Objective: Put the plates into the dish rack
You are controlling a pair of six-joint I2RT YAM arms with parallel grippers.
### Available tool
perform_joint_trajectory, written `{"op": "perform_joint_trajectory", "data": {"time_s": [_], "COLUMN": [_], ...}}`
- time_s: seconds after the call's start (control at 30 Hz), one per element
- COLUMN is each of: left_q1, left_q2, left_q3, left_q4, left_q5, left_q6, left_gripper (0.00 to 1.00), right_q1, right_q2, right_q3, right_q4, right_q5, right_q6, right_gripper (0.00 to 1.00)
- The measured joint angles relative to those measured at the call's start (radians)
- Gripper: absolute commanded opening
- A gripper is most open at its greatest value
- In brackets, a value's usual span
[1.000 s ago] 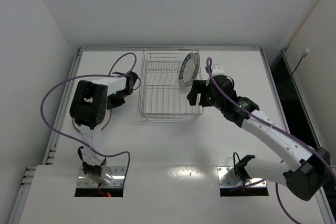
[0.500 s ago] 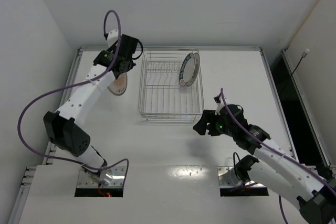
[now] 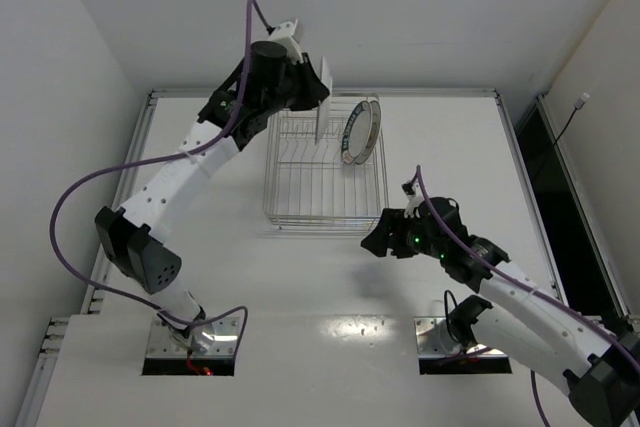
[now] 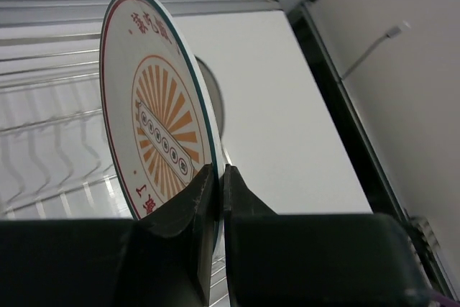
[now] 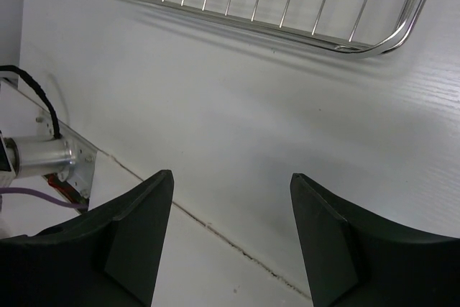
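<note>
White tabletop (image 3: pixel 300 287) carried the dish rack (image 3: pixel 320 222), two plates (image 3: pixel 360 132) upright at its far right. Over the rack's far edge the left gripper (image 4: pixel 218 181) pinched the orange-striped plate (image 4: pixel 154 134) by its rim, plate on edge. The right gripper (image 5: pixel 230 235) hung spread and empty near the rack's front right corner.

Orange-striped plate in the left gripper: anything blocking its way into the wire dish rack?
Nothing visible. The orange-striped round plate hangs over the silver wire dish rack; the racked plates stand further right.
</note>
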Motion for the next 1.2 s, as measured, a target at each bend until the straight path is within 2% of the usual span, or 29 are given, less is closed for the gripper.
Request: {"op": "perform_joint_trajectory", "data": {"time_s": [0.2, 0.4, 1.2], "left_q1": [0.003, 0.004, -0.004], "left_q2": [0.090, 0.188, 0.264], "left_q3": [-0.079, -0.079, -0.079], "left_q4": [0.212, 0.290, 0.389], "left_q5": [0.235, 0.293, 0.083], "left_q6": [0.002, -0.008, -0.078], "left_gripper": [0.00, 0.00, 0.00], "right_q1": [0.000, 0.000, 0.000], "right_q2": [0.013, 0.013, 0.033], "right_q3": [0.000, 0.000, 0.000], "right_q4": [0.009, 0.016, 0.021], "right_q5": [-0.019, -0.021, -0.024], "right_q6": [0.000, -0.002, -0.009], "right_gripper": [0.63, 0.63, 0.63]}}
